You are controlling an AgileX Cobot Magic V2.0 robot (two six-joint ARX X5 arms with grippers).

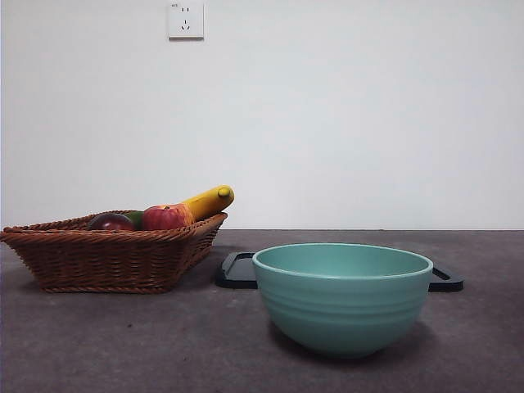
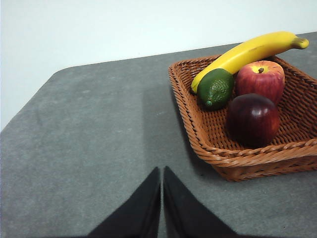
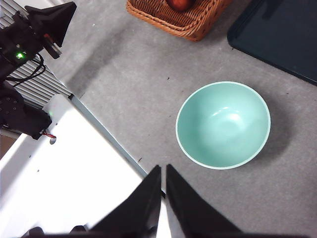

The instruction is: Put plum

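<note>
Both grippers wait closed, holding nothing: left gripper (image 2: 162, 198), right gripper (image 3: 163, 196). Plum (image 2: 253, 119) sits in basket (image 2: 198, 134) at left, untouched. Next, likely: left opens, reaches plum, carries it to bowl (image 1: 342, 296).

A staged robot test bench in a lab is suggested rather than a home. A bare grey counter (image 1: 98, 344) is set against a plain white wall carrying one socket (image 1: 186, 20). In the right wrist view, a white equipment frame (image 3: 64, 183), loose cables and a black device with a lit green lamp (image 3: 20, 55), possibly a camera mount, are seen beside the counter.
</note>
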